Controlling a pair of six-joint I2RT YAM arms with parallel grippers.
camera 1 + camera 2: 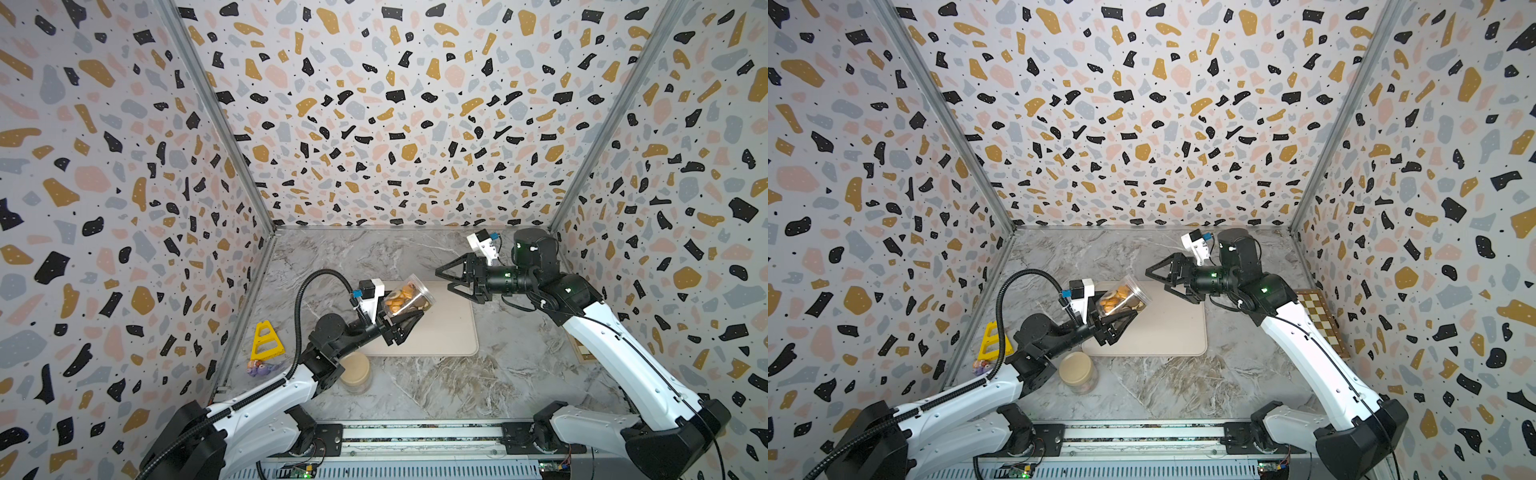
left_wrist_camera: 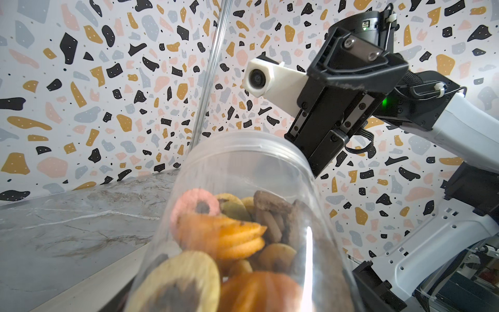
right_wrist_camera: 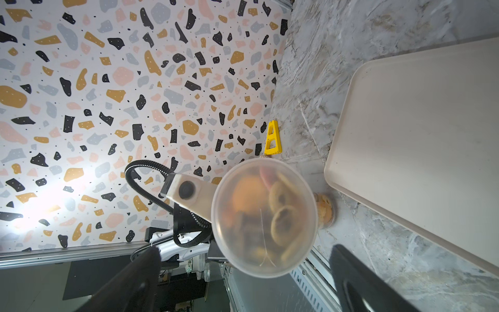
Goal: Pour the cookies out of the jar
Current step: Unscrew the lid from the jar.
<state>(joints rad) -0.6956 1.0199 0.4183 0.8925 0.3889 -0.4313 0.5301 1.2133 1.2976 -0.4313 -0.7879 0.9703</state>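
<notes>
Cookies (image 1: 399,300) sit inside the clear jar (image 1: 422,291), held tilted over the tray (image 1: 449,332), near its left edge. My left gripper (image 1: 405,316) clamps the jar's base end. My right gripper (image 1: 443,279) hangs just beyond the jar's other end, jaws spread, not touching.

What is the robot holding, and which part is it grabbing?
The left gripper holds the clear jar of cookies, tilted, clamped around its side near the cookie-filled bottom end. The right gripper is open and holds nothing.
</notes>
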